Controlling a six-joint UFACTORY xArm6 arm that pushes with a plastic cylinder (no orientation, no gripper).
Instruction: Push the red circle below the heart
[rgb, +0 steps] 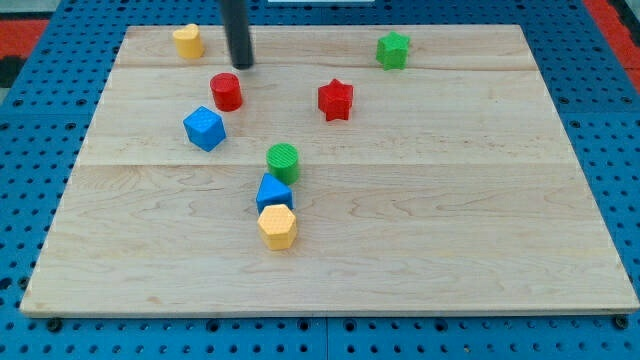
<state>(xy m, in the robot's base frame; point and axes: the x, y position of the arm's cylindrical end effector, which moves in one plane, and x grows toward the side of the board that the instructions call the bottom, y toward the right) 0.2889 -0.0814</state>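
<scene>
**Red circle sitting just under the rod, upper left of the counter**

So here's the layout. The red circle (226, 91) is a short little cylinder standing upright on its flat end, round face up, in the upper-left part of the wooden counter (450, 230). Being round, it doesn't really point anywhere, and its only axis runs straight up and down. Plain solid red, slightly glossy, no markings I can make out.

My tip (242, 65) is the bottom end of a dark rod coming down from the view's top. It sits just above and a touch to the right of the red circle, close but with a sliver of wood between them as far as I can tell. There's no tool with jaws here, just the bare rod, so nothing to spread or pinch.

The yellow heart (187, 41) is up near the top-left corner of the counter, to the left of the rod and above-left of the red circle.

Other stuff on the counter:
- blue cube (204, 128), just below-left of the red circle, not touching it
- red star (336, 100), off to the right of the circle at about the same height
- green star (393, 50), up toward the top right
- green circle (283, 160), blue triangle (273, 192) and yellow hexagon (278, 226), bunched in a tight column near the middle, apparently touching each other
</scene>
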